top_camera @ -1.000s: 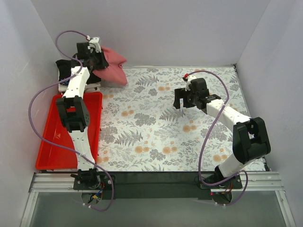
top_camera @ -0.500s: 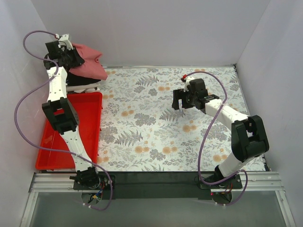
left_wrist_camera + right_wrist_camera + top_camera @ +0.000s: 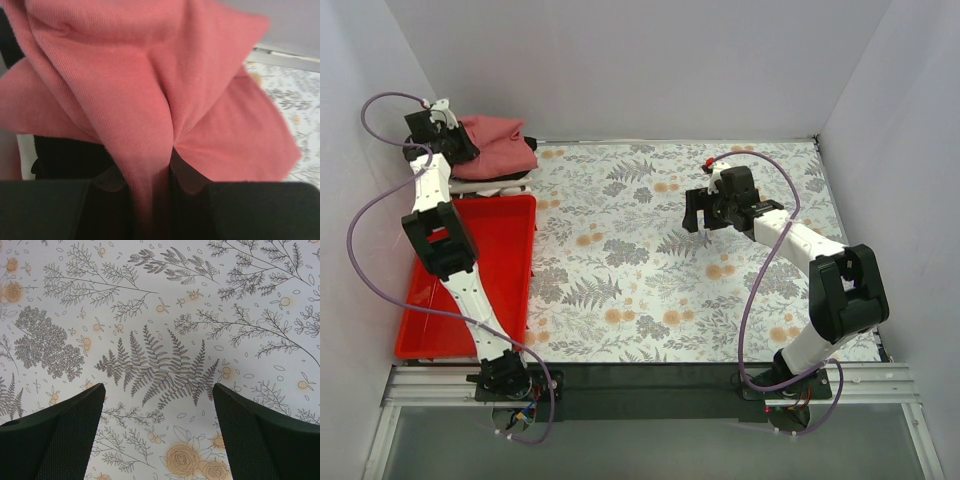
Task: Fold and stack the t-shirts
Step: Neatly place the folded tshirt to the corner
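The folded salmon-red t-shirt [image 3: 498, 146] lies on top of the stack at the far left corner, over a black t-shirt [image 3: 505, 180] and a white one [image 3: 470, 187] whose edges show below it. My left gripper [image 3: 448, 135] is shut on the red shirt's left edge. In the left wrist view the red cloth [image 3: 150, 100] is pinched between my jaws, with black cloth [image 3: 65, 157] beneath it. My right gripper [image 3: 705, 215] hangs open and empty over the flowered tablecloth; its fingers [image 3: 55, 435] stand wide apart above a fern print.
A red plastic tray [image 3: 505, 290] lies at the left, just in front of the stack. The flowered tablecloth [image 3: 660, 260] covers the table. White walls close in the back and both sides.
My left gripper carried the red shirt left and down from the air onto the stack in the corner. The right arm has barely moved.
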